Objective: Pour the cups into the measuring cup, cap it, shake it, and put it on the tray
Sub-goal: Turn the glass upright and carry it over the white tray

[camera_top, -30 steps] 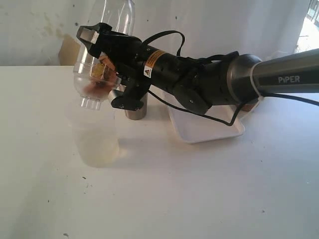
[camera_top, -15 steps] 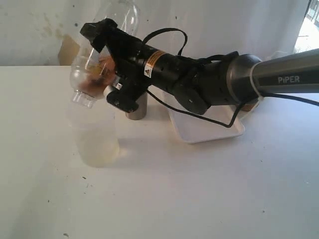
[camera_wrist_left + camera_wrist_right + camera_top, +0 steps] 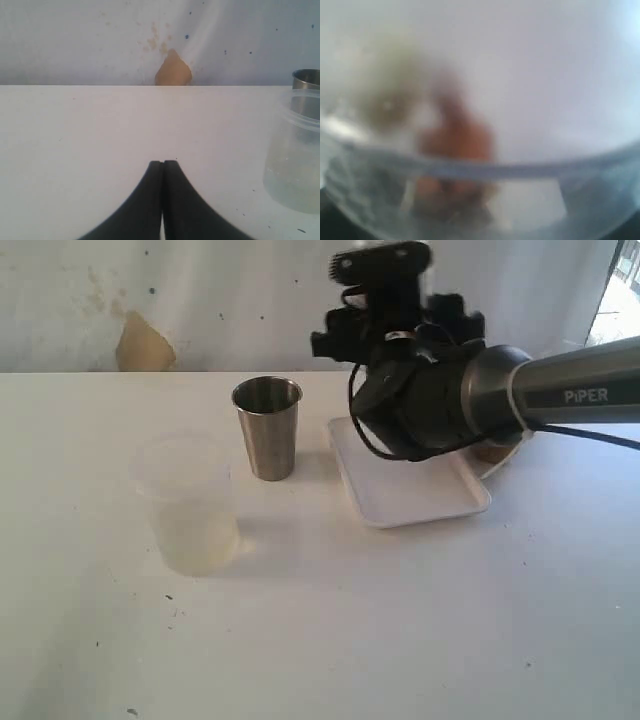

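Exterior view: the right gripper [image 3: 380, 260] hangs high above the far edge of the white tray [image 3: 405, 508]. Its jaws are turned away, so their spacing does not show from here. The steel tumbler [image 3: 267, 435] stands upright just left of the tray. The measuring cup [image 3: 190, 510] stands further left and nearer, uncapped, with a shallow pool of pale liquid in it. Its scale is too faint to read. A brown sliver behind the arm is probably the wooden cup [image 3: 492, 452], mostly hidden.

Left wrist view: the left gripper [image 3: 163, 167] has its jaws pressed together on nothing, well above the table [image 3: 90, 135]. The measuring cup stands well apart from it, with the tumbler's rim showing behind.

Right wrist view: a clear plastic cup [image 3: 480, 167] fills the picture, badly blurred, with an orange-brown blotch behind it that I cannot identify. The jaws are out of sight. With the arm aloft and the plastic right at the camera, I judge the clear cup is carried in a wide grip.

Smooth plastic in a wide grip could slip or twist on the way down. A knock could tip the light measuring cup and spill it, since nothing steadies the cup. A sweep back towards the measuring cup could also clip the tumbler.
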`<move>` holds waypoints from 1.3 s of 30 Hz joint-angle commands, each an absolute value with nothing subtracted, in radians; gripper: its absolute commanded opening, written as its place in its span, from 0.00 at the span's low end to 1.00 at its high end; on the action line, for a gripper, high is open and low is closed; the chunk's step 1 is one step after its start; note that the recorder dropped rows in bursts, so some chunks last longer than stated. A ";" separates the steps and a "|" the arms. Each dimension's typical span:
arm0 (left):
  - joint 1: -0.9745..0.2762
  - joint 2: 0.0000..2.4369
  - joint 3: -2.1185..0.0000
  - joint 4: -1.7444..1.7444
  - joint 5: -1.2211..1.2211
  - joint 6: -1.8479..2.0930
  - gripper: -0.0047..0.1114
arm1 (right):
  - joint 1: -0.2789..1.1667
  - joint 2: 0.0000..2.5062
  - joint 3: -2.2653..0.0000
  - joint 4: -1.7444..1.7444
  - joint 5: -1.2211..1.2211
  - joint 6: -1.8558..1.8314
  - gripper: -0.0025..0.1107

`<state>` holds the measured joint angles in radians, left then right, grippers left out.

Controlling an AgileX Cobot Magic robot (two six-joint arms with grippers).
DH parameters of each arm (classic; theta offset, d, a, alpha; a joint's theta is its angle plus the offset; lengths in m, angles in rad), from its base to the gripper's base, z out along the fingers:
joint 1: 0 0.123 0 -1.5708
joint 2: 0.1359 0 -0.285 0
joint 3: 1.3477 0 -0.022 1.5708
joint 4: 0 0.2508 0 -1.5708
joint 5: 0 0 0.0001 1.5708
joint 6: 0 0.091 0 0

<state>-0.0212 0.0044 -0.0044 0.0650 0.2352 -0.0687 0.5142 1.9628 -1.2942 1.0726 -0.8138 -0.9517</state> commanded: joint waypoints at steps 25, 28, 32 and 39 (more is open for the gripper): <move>-0.023 0.000 0.000 0.066 0.233 -0.071 0.04 | 0.406 2.016 -1.302 0.880 -0.508 -0.848 0.02; -0.023 0.000 0.000 0.066 0.233 -0.071 0.04 | 0.334 2.016 -1.302 0.512 -0.460 -0.526 0.02; -0.023 0.000 0.000 0.066 0.233 -0.071 0.04 | 0.231 2.019 -1.302 0.224 -0.471 -0.086 0.02; -0.023 0.000 0.000 0.066 0.233 -0.071 0.04 | 0.128 2.082 -1.298 -0.375 -0.584 0.347 0.02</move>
<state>-0.0212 0.0044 -0.0044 0.0650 0.2352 -0.0687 0.1513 2.0632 -1.2942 -0.0891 -0.4893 0.1913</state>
